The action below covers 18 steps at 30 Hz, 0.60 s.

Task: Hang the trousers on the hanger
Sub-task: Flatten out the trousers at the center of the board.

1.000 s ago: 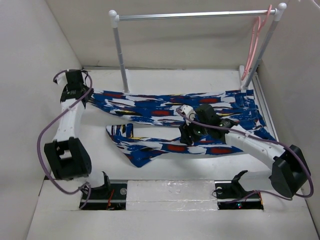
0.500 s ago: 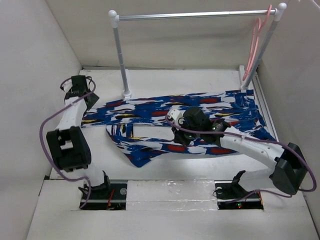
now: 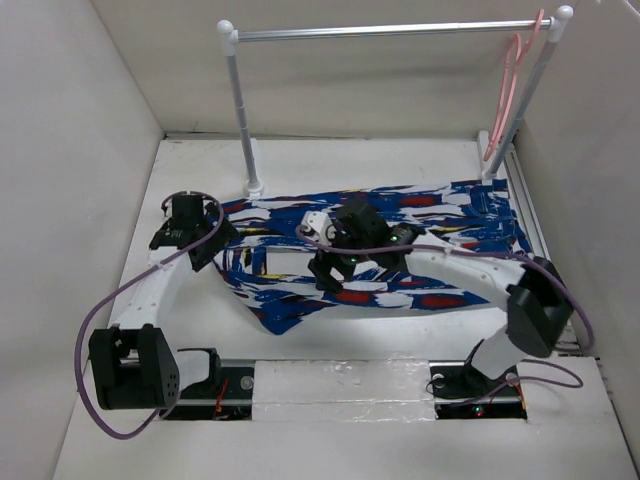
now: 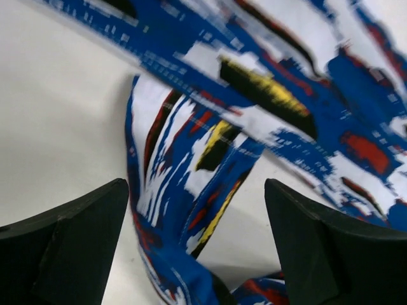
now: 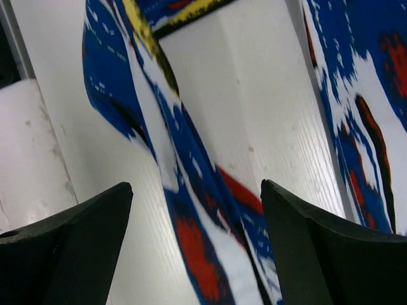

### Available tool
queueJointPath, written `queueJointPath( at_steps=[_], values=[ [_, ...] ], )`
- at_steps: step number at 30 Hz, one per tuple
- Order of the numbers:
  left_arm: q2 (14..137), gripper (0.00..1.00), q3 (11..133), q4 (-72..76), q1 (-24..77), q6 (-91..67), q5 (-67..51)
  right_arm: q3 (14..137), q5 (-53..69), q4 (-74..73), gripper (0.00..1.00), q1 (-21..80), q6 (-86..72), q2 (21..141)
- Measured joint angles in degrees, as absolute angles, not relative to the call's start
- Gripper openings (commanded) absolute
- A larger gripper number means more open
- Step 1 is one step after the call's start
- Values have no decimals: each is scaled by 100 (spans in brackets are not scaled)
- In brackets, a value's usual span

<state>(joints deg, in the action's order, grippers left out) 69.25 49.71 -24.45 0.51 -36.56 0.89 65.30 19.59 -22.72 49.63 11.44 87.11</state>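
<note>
The trousers (image 3: pixel 430 215), bright blue with white, red, black and yellow print, lie spread flat across the table, both legs pointing left. The pink hanger (image 3: pixel 510 85) hangs from the right end of the rail, apart from both arms. My left gripper (image 3: pixel 212 248) hovers open over the left ends of the legs; its wrist view shows a folded strip of trousers (image 4: pixel 191 159) below the left gripper (image 4: pixel 196 190), not pinched. My right gripper (image 3: pixel 325 272) stands open above the near leg. A narrow band of trousers (image 5: pixel 191 165) runs under the right gripper (image 5: pixel 196 187).
A silver rail (image 3: pixel 390 30) on white posts (image 3: pixel 240 110) spans the back of the table. White walls close in the left, right and rear. A raised white ledge (image 3: pixel 340 380) runs along the front between the arm bases.
My left arm swung from the far left corner in to the leg ends and opened. My right gripper slid left along the near leg. The far leg's left end now lies under my left gripper.
</note>
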Motion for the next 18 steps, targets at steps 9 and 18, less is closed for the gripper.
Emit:
queueJointPath(
  at_steps=[9,18],
  values=[
    [7072,62,4276,-2480,25,-3669,-235,7817,2783,-2222,53,5190,1481,10455],
    [7303,0,4604,-2681,27,-3693,-115,7721,2700,-2314,0,5290,1461,10204]
  ],
)
